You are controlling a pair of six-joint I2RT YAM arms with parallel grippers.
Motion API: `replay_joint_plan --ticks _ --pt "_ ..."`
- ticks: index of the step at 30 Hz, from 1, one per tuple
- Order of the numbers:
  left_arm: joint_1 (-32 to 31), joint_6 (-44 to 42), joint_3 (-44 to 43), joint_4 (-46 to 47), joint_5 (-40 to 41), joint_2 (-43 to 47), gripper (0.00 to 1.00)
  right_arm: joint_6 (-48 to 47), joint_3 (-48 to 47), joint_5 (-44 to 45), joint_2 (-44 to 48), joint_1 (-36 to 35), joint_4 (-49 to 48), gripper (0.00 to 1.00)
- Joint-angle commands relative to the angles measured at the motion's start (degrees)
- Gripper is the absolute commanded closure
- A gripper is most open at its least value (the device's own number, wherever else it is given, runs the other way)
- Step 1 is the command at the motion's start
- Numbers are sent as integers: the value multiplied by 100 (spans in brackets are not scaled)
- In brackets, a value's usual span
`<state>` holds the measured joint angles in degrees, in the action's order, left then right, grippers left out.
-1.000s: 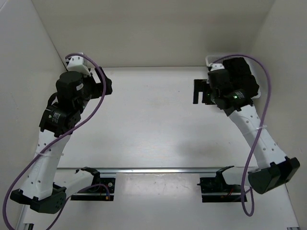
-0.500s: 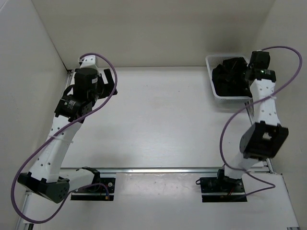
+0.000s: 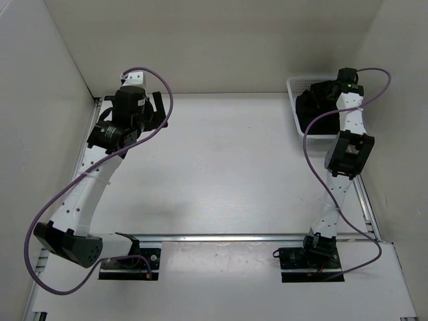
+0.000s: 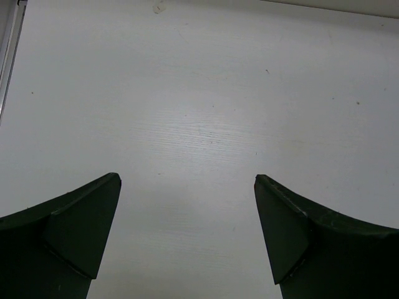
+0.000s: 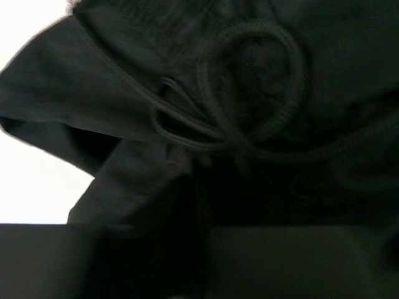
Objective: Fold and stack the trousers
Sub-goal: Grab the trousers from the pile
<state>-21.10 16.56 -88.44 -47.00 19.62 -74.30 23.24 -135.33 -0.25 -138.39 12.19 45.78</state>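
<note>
Down among bunched trousers [image 3: 311, 110] in basket [image 3: 299, 85], far right corner, with right hand [image 3: 332, 93] for pickup; spread impossible to tell. Holding left hand [image 4: 187, 187] apart, waiting at far left corner of counter [image 3: 221, 174].

Open tabletop [image 3: 221, 167], basket [image 3: 302, 81] in far-right corner

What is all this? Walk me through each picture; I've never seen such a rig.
These are two robot arms bolted at the near edge of a white table. The overhead picture looks down from behind them. The left arm stretches toward the far left corner. The right arm reaches over a white basket at the far right, which holds black trousers. The other two pictures come from small cameras on the wrists. The left one shows its jaws wide apart above the table, holding nothing. The right one sits close against the trousers, with their drawstring looped in view. It does not show whether its jaws have closed on the cloth.
</note>
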Motion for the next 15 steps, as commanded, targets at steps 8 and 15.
replay_joint_plan --ticks 8,15 --pt "-8 198 -463 -11 -528 -120 0 -215 -398 -404 2068 -14 -139 100" --pt "-8 444 -999 -309 -643 -436 0 -688 -468 -1739 4239 -198 246 100"
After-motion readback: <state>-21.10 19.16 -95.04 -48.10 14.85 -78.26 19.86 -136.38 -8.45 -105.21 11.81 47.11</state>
